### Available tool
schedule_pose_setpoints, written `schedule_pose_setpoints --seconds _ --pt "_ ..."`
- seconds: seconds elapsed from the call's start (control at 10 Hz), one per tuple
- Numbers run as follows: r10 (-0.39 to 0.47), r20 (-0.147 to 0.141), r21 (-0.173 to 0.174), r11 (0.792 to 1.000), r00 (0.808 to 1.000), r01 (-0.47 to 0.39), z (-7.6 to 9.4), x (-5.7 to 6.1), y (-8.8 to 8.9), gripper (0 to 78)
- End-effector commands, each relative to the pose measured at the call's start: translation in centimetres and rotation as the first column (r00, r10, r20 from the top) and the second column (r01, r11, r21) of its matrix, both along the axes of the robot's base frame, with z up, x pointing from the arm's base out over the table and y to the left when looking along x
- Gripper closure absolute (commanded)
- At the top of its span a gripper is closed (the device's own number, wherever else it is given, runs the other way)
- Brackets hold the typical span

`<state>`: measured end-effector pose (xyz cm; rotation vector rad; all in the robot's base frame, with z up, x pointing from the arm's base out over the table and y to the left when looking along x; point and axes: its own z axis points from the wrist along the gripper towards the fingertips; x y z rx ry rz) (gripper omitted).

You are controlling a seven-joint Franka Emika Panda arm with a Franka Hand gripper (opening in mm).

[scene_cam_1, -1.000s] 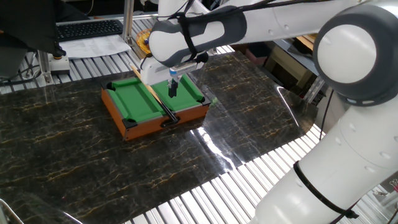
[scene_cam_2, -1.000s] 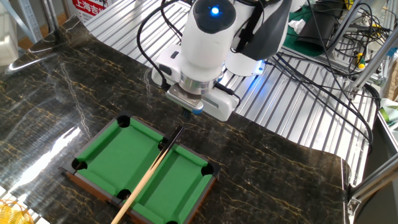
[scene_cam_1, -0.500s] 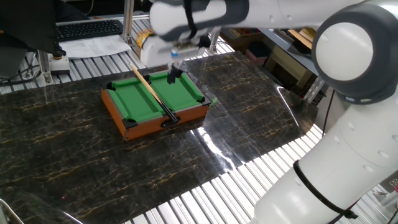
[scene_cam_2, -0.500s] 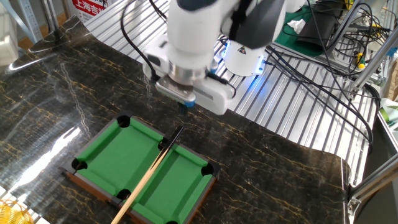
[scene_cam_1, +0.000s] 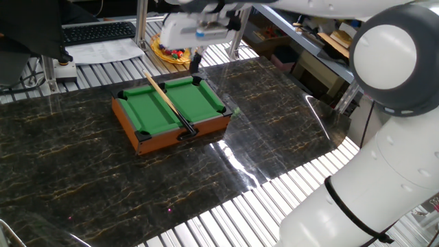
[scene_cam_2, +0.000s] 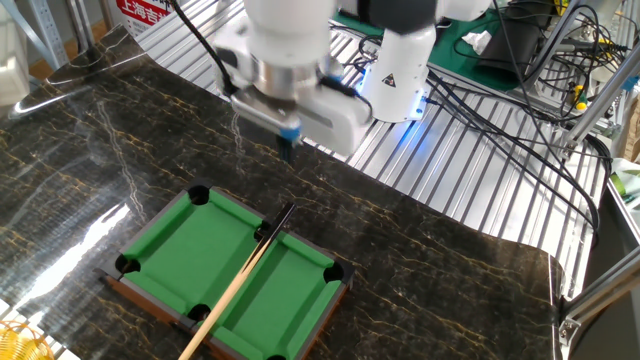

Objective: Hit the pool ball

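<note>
1. Claw hangs in the air above the far end of the pool table, fingers close together and grasping nothing
2. Cue lies slantwise across the green felt, its dark end over the rim
3. Pool ball cannot be made out on the felt in either view
4. Pool table sits on a dark marbled worktop

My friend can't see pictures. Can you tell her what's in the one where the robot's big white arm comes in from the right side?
A small toy pool table with green felt sits on a dark marble tabletop, with a wooden cue stick lying across it. The white robot arm's gripper hangs in the air above the table's far edge, holding nothing. No pool ball can be seen on the felt.
</note>
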<state>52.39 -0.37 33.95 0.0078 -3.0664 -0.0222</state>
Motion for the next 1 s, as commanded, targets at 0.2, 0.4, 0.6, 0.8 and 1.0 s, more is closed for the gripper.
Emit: schedule_pose_setpoints --seconds 0.2,0.4,0.6,0.8,1.0 --pt "-0.031 -0.011 -0.051 0.998 0.999 0.03 -2.3 0.0 -0.8 76.4" --pt "-0.035 -0.013 -0.058 0.998 0.999 0.034 -3.5 0.1 -0.3 76.4" --pt "-0.036 -0.023 -0.072 0.997 0.999 0.034 -3.2 0.0 -0.4 76.4" --pt "-0.043 -0.038 -0.102 0.994 0.998 0.039 -2.5 -0.3 -0.6 76.4" --pt "-0.045 -0.044 -0.115 0.993 0.998 0.039 -2.0 -0.5 -1.1 76.4"
